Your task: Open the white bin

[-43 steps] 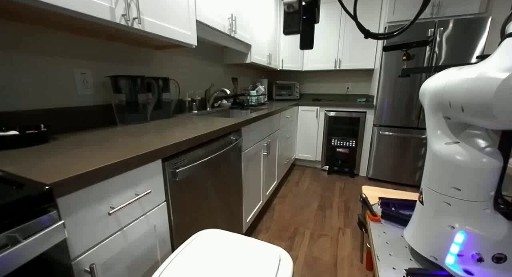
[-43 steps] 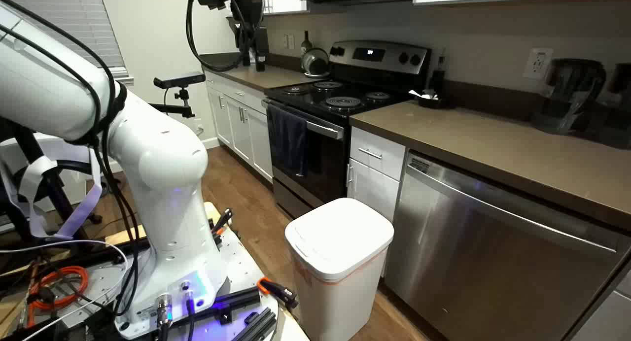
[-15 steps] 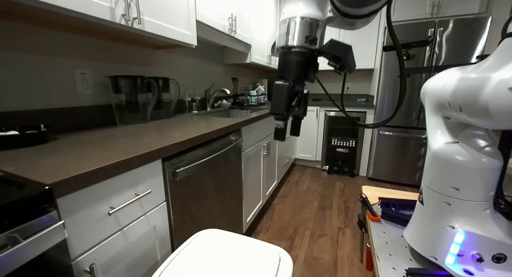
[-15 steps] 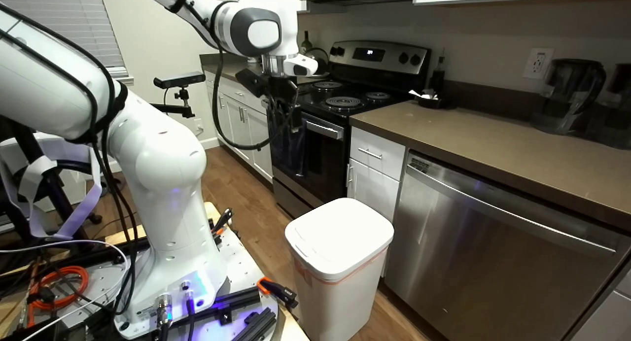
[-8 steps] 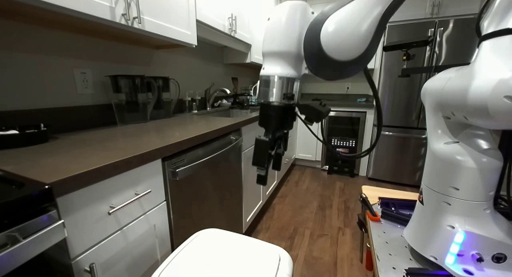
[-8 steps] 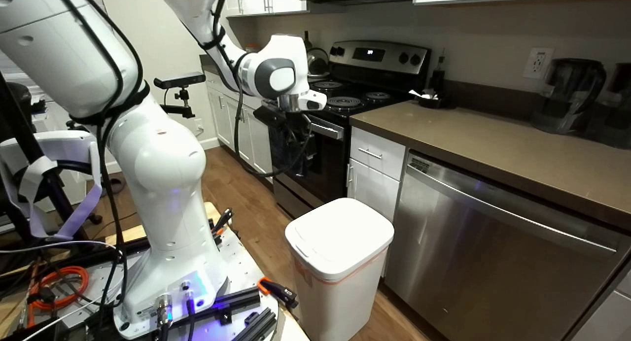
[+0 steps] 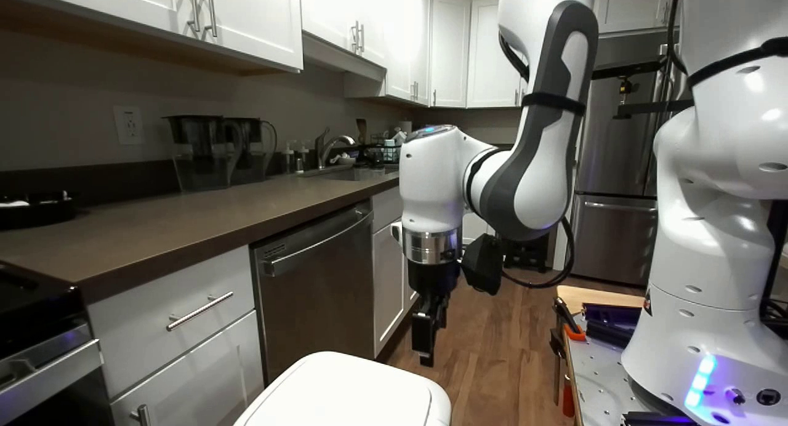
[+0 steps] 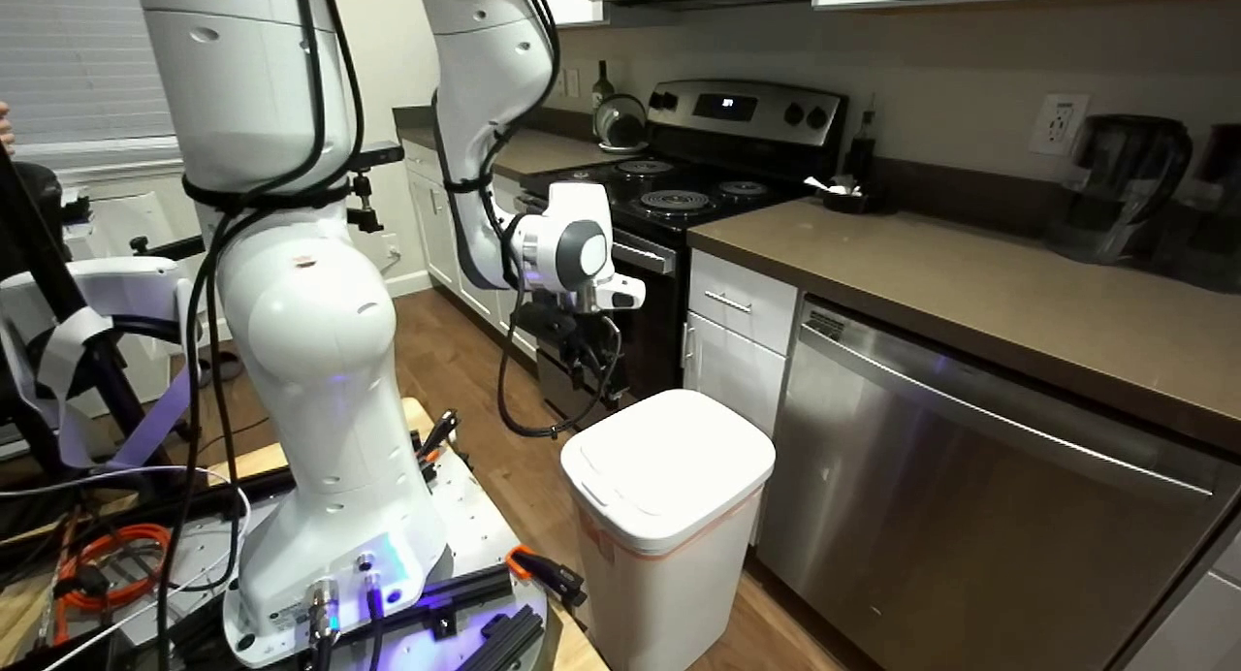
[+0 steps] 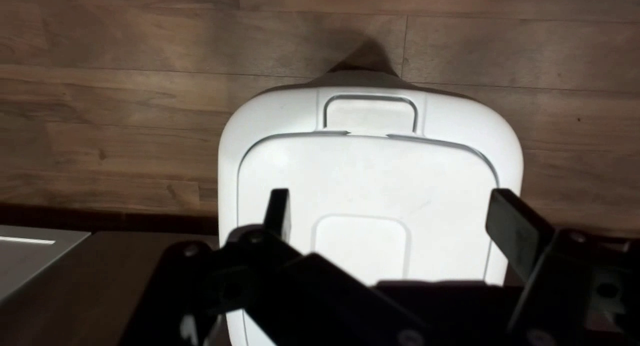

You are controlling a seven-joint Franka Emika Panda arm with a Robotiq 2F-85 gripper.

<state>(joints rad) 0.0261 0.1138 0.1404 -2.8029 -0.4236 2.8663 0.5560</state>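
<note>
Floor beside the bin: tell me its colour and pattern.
The floor is brown, with a wood-plank pattern; it shows best in the wrist view.

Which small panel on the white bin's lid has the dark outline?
The rim panel, with dark lines on three sides; the inner panel shows only a faint outline.

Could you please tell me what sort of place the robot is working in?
It looks like a kitchen, probably in a home: the exterior views show a stove, a metal-fronted dishwasher under the counter, and a refrigerator.
</note>
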